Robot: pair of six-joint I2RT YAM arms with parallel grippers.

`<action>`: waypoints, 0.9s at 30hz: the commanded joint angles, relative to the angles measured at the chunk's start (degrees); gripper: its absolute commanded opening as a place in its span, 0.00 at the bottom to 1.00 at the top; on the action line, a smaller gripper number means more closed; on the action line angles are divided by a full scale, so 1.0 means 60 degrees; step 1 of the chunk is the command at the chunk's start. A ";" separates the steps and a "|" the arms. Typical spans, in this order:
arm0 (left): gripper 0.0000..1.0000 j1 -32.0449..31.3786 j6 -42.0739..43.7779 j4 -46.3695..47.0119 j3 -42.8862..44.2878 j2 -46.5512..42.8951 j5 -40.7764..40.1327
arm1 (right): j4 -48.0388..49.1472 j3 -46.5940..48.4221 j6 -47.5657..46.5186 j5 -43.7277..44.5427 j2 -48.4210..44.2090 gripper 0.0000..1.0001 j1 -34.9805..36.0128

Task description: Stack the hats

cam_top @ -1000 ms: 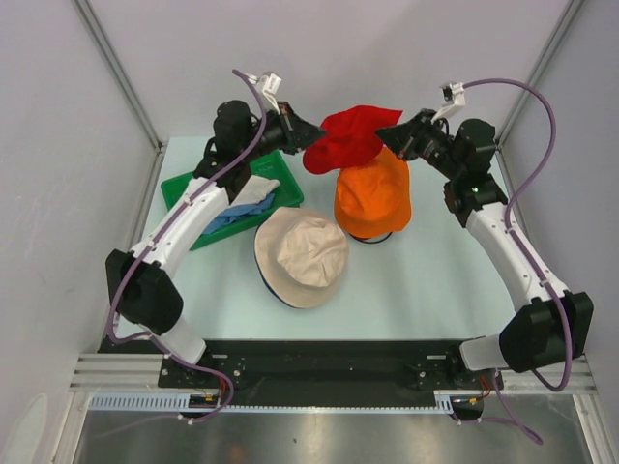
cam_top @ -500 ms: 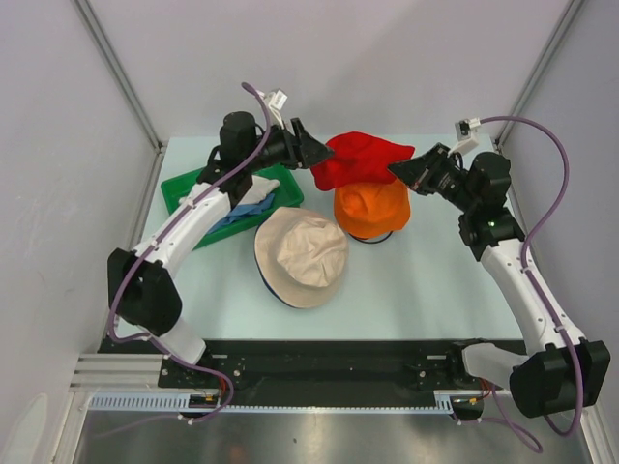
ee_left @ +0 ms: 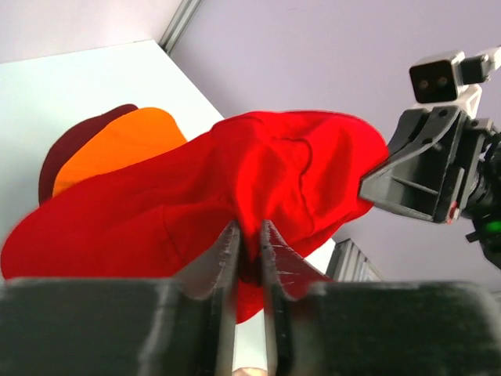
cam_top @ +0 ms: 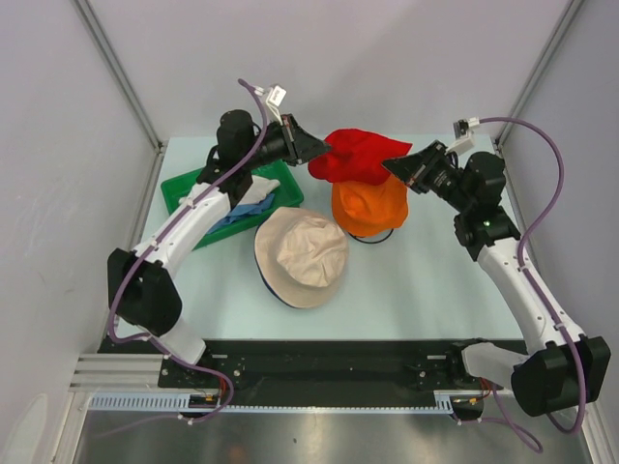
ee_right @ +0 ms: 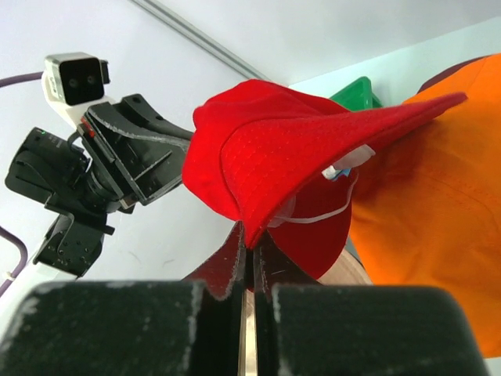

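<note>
The red hat (cam_top: 356,155) hangs stretched between two arms, over the orange hat (cam_top: 372,205).
The left fingers (ee_left: 227,254) pinch one edge of its fabric and the right fingers (ee_right: 233,262) pinch the opposite brim, near the desk's (cam_top: 416,290) far edge. The beige hat (cam_top: 302,253) lies mid-desk.

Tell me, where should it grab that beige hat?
Probably the brim of the beige hat, pinched at its left edge, coming in low from that side: it lies crown-up, the crown looks too broad to span, the brim juts out thin.
</note>
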 commanded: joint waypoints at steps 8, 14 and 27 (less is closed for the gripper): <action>0.00 0.0135 -0.0243 -0.0116 0.0790 -0.0213 -0.0002 | -0.0256 0.0733 -0.0083 0.0889 -0.0394 0.00 0.0474; 0.00 0.0164 -0.0331 -0.0686 0.1272 -0.0330 0.0013 | -0.0740 0.0266 -0.0011 0.1183 -0.1038 0.00 0.0503; 0.00 -0.0143 0.0606 -0.1963 0.1025 -0.0009 0.0144 | -0.2263 -0.1053 -0.0655 0.2090 -0.1712 0.00 0.0489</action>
